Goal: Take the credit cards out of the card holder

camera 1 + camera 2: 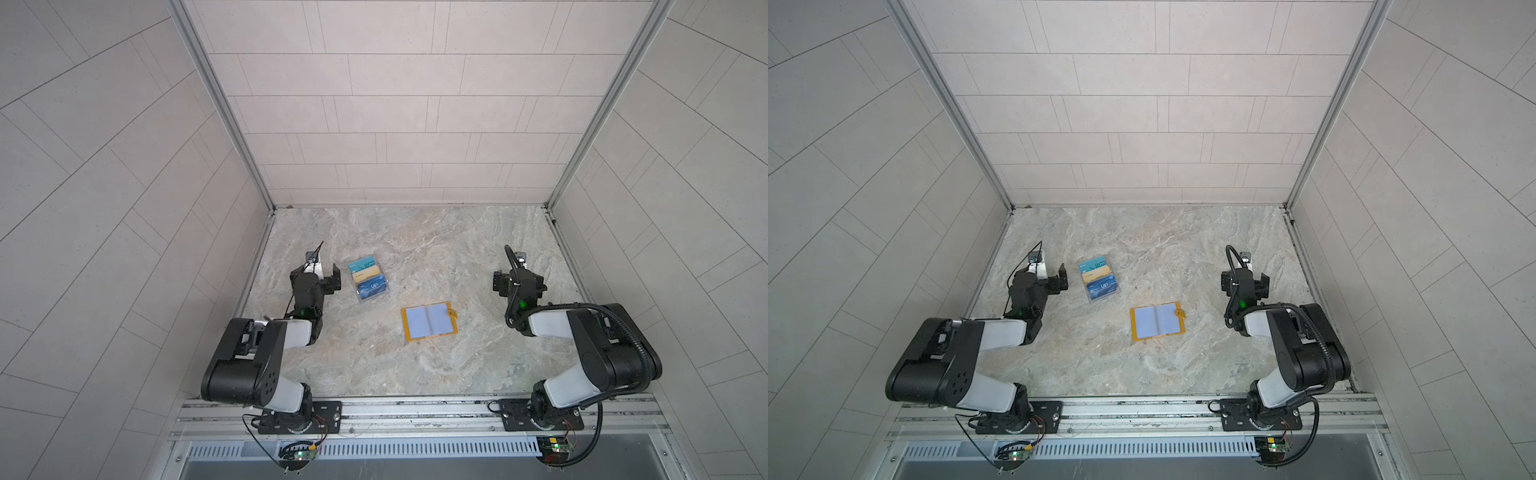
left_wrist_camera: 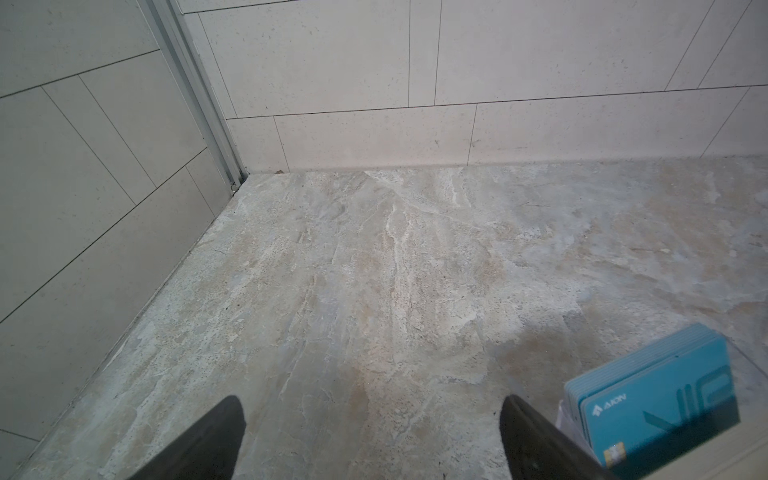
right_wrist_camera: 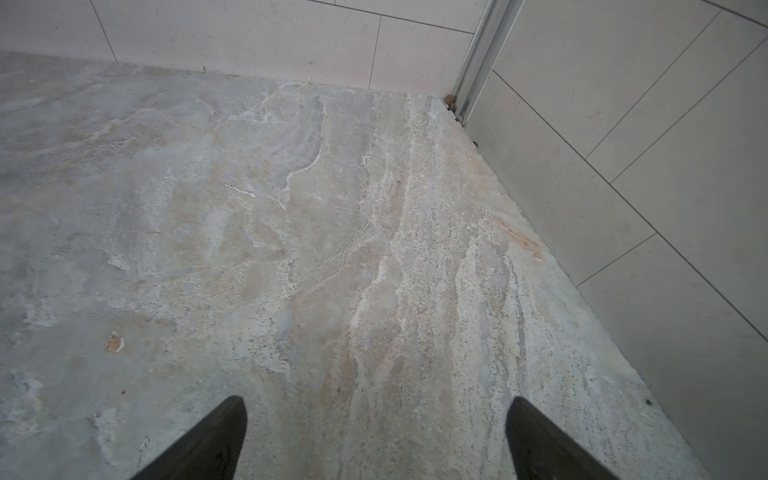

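Contents of the open card holder [image 1: 429, 322] are unclear.

From above, the holder [image 1: 429, 322] is too small for me to tell whether its bluish sleeves hold cards. My left wrist view cuts off the teal stack [image 2: 654, 409] at its edge. Both wrist views show only the tips of my jaws; the rest is out of frame.

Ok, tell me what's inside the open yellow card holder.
The card holder shows only pale bluish sleeves on both pages; no card is visible. Anything beneath those sleeves is covered.
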Motion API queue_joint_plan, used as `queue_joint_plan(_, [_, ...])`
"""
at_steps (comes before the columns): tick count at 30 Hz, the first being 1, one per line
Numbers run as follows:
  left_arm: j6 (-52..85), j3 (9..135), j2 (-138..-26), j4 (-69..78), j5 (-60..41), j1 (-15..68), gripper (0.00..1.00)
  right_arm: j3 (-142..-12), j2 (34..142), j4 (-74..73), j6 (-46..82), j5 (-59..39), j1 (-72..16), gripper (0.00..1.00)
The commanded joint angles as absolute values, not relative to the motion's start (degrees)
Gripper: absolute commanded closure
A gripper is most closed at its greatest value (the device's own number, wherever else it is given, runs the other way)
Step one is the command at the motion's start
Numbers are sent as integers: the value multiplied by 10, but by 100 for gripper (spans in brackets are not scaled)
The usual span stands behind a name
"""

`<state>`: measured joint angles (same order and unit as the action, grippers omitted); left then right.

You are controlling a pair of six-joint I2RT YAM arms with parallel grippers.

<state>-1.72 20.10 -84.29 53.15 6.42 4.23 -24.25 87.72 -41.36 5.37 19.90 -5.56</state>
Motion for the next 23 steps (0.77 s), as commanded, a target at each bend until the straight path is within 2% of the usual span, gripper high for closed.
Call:
queue_joint_plan(1, [-10,208,-842,540,53,38,0,-251,872,-414,47,191,-54,0])
queue_joint_plan(23, [-13,209,-841,538,52,41,0,-251,871,-415,47,190,-53,1])
